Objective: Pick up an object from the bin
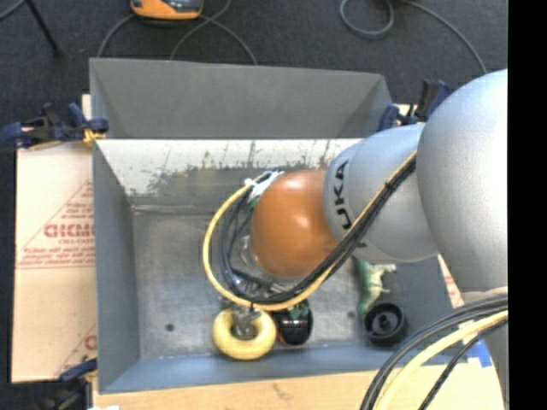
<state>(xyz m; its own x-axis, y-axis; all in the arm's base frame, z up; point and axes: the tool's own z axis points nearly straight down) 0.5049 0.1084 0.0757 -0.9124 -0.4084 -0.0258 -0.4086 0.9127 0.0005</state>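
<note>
I see my arm (410, 195) come in from 3 o'clock and bend down into the grey bin (115, 254). An orange cover (291, 220) sits on its wrist. Black and yellow cables (214, 246) loop round it.

Below the cover, the fingers (248, 318) point down at a yellow ring (229, 340). The ring lies at 6 o'clock on the bin floor, close to the near wall. The tip of the fingers is right at the ring's hole, a bit toward the ring's 12 o'clock side. I cannot tell if the fingers are wide or narrow, because the cover and cables hide most of them.

The ring lies flat with its hole facing up. It is round, so it has no long side and points no way.

A small black thing (296, 327) sits just beside the ring at its 3 o'clock. A green toy (373, 278) lies at the bin's 4 o'clock, with its long side running from 12 to 6. A black round cap (385, 323) sits just beside it, at its 6 o'clock.
</note>
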